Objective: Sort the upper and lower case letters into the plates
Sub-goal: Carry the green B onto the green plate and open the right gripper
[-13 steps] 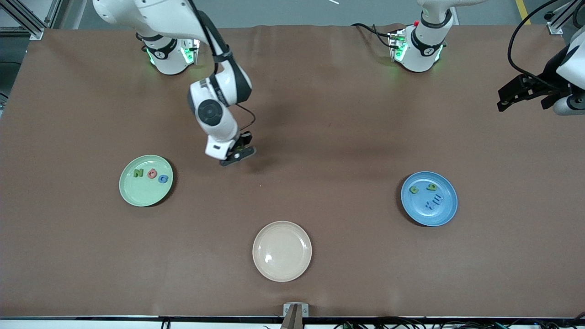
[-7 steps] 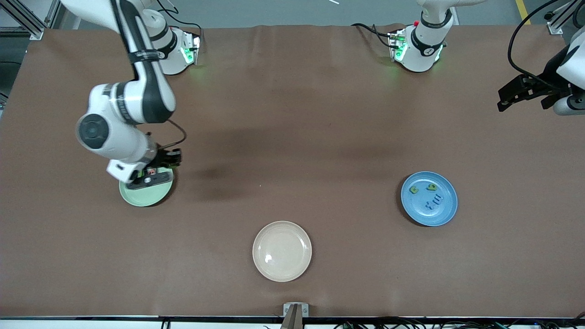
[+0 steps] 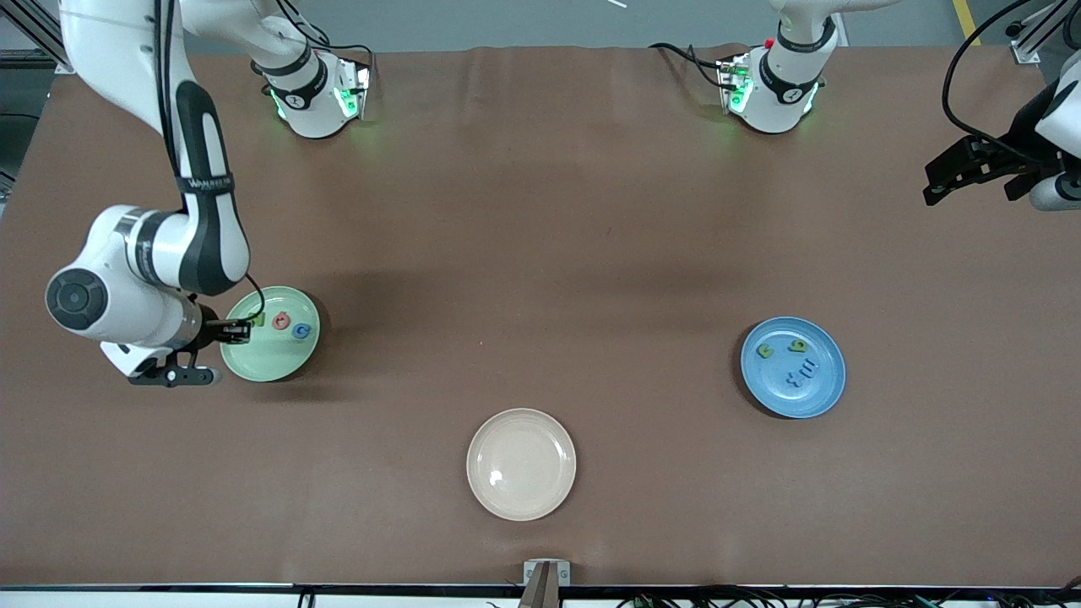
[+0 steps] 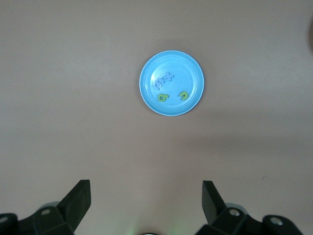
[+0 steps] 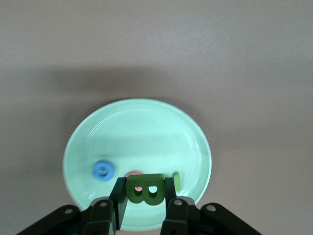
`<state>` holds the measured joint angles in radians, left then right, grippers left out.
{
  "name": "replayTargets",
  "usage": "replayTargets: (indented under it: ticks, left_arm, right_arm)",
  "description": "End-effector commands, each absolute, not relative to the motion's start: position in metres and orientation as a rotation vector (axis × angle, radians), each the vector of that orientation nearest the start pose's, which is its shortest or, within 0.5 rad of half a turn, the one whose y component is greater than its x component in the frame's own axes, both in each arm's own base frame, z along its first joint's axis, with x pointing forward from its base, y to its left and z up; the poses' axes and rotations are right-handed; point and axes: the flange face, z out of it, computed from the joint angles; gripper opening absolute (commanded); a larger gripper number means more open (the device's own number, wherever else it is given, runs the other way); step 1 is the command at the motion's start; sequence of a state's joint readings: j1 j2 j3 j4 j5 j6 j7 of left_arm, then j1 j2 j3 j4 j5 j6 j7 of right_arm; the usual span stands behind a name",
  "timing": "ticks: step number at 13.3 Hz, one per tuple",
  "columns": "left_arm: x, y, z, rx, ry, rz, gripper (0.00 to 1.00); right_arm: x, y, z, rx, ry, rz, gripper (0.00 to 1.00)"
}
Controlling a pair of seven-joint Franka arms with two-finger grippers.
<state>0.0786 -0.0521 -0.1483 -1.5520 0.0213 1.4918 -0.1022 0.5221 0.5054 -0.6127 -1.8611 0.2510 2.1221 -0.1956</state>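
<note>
My right gripper [image 5: 145, 195] pinches a green letter B [image 5: 145, 190] over the mint plate's [image 3: 262, 359] rim; released here it could bounce off onto the cloth. My left gripper [image 4: 145, 203] waits spread wide

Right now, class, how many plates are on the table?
3: the mint green plate under the right gripper, the blue plate toward the left arm's end, the cream plate nearest the front camera.

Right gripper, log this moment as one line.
right gripper: shut on green letter B | over mint plate | left gripper: open, waiting
</note>
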Motion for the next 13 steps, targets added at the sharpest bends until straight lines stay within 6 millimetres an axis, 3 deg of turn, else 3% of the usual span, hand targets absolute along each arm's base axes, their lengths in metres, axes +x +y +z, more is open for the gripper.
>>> replayTargets:
  ticks: [1, 6, 11, 12, 13]
  left_arm:
    - [0.523, -0.035, 0.659, -3.13, -0.027, -0.01, 1.0]
    - [0.523, -0.035, 0.658, -3.13, -0.027, -0.005, 1.0]
    - [0.524, -0.037, 0.657, -3.149, -0.025, -0.005, 1.0]
    - [0.524, -0.038, 0.656, -3.148, -0.023, -0.003, 1.0]
    - [0.525, -0.037, 0.656, -3.148, -0.025, -0.003, 1.0]
  right_arm:
    - [0.63, -0.034, 0.233, -3.127, -0.04, 0.228, 0.14]
    - [0.621, -0.024, 0.197, -3.09, -0.022, 0.271, 0.14]
    - [0.62, -0.021, 0.191, -3.091, -0.03, 0.279, 0.17]
    - [0.62, -0.019, 0.19, -3.09, -0.035, 0.281, 0.31]
    - [0.62, -0.014, 0.192, -3.09, -0.048, 0.282, 0.83]
